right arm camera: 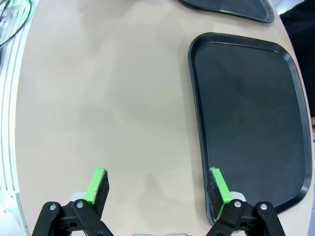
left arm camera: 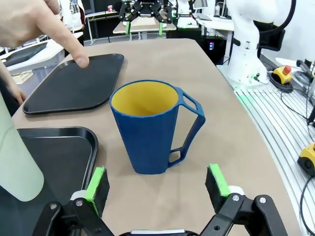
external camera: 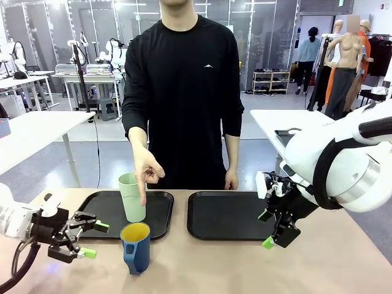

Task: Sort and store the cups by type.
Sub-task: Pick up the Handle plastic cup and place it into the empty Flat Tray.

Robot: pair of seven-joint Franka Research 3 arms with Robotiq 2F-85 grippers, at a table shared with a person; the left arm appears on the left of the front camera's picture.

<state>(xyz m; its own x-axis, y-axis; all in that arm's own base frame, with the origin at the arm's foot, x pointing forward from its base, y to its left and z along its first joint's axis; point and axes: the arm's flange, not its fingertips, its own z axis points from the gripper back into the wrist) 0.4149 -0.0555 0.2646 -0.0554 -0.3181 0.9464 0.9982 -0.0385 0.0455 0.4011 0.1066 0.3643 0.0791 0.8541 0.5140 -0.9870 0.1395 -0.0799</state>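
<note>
The left claw (external camera: 95,239), wide and empty, faces the blue mug (external camera: 136,246) at its 3 o'clock on the table (external camera: 202,269), likely to grasp it. The green tumbler (external camera: 132,197) stands on the left tray (external camera: 110,205), 12 o'clock from the mug, under a person's pointing hand (external camera: 147,170). The right claw (external camera: 266,229) hangs wide, empty.

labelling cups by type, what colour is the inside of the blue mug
Yellow inside the blue mug; the left wrist view shows it best.

The person's hand (external camera: 146,171) hangs by the tumbler (external camera: 131,199); bare table (external camera: 214,263) fronts the mug (external camera: 136,248).
</note>
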